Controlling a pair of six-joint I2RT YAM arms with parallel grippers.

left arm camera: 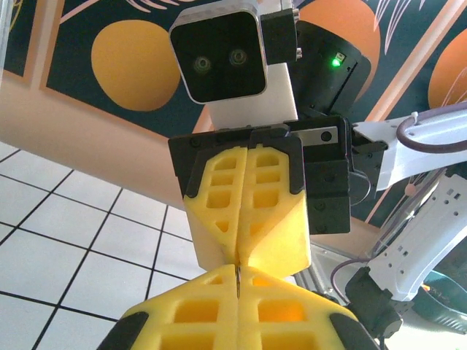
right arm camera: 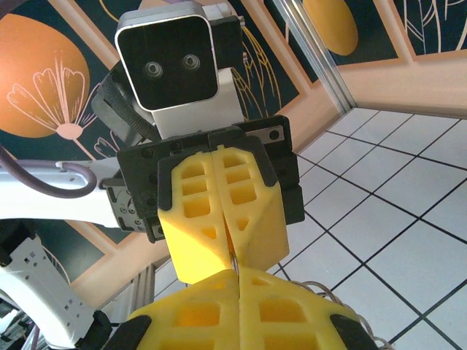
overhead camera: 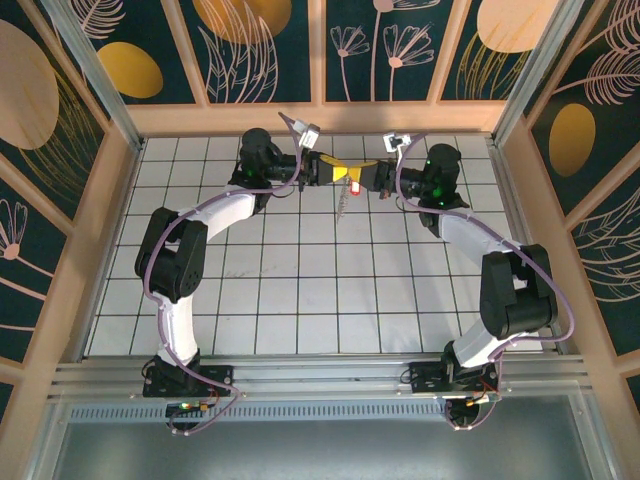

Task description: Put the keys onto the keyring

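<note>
White tiles run to the table's (overhead camera: 300, 290) far side, where left gripper (overhead camera: 349, 175) and right gripper (overhead camera: 363, 180) clench tip to tip, seemingly pinching keyring (overhead camera: 343, 205) and red key (overhead camera: 357, 188). Light, floppy, slippery: grip the head.

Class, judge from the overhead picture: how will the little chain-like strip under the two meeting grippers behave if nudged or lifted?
The chain-like strip seems to dangle below the left gripper and right gripper, so it is probably floppy and would swing. It looks thin and small, so likely light. As bare pale metal, it may slip easily.
</note>
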